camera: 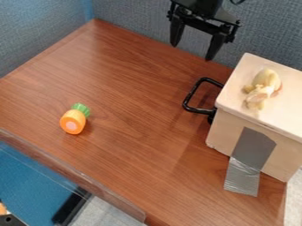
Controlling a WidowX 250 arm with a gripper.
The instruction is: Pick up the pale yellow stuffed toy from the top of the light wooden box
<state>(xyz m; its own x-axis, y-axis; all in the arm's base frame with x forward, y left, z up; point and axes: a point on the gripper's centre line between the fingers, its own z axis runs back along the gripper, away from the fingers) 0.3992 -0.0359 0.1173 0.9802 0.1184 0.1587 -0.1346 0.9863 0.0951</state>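
The black gripper (191,52) hangs at the top of the view, over the table's back edge, with its two fingers spread apart and nothing between them. Below and to its right stands a light wooden box (230,128) with a black handle (190,95) on its left side. On the box's top lies a small yellowish plush toy (263,86). An orange toy carrot (72,122) with a green top lies at the left of the table, well away from the gripper.
Grey tape (247,154) runs down the box's front onto the brown wooden table (135,119). Blue-grey partition walls (130,17) border the table at the back and left. Its front edge has a raised strip at the lower left.
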